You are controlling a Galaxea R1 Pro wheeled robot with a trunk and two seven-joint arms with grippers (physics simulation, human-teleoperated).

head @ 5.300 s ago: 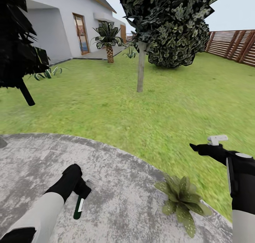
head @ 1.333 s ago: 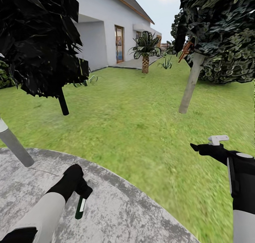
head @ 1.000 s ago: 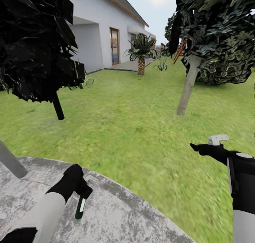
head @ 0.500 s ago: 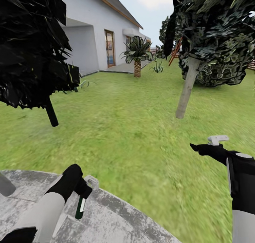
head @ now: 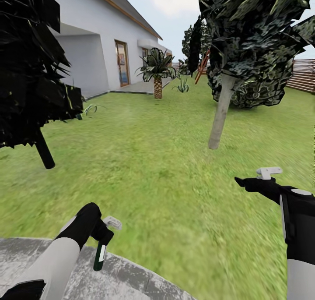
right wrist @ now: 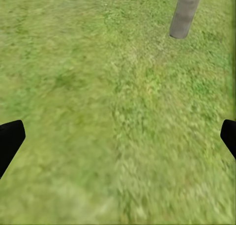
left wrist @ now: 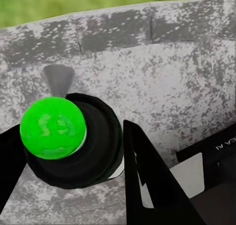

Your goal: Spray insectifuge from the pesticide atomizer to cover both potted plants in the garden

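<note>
Head view shows the pesticide atomizer [head: 100,257] low at the left, a slim dark-green bottle with a white stripe, pointing downward from the left hand [head: 103,235] over the edge of the grey stone patio [head: 131,282]. The left hand is closed around it. From the left wrist view the bottle [left wrist: 73,139] is seen end-on, with a bright green round end between the two black fingers [left wrist: 157,180], and the speckled patio stone [left wrist: 162,72] lies under it.

The right hand [head: 251,182] is held out over the lawn [head: 166,168] at the right, and it holds nothing. In the right wrist view its two dark fingertips [right wrist: 10,141] stand far apart at the picture's two sides, with only grass [right wrist: 118,116] between them.

Farther out, a pale tree trunk [head: 220,114] rises from the lawn, a dark tree [head: 30,72] stands at the left, and a white house [head: 96,41] with a palm [head: 156,70] is behind. A brown slat fence [head: 302,74] is at the far right.
</note>
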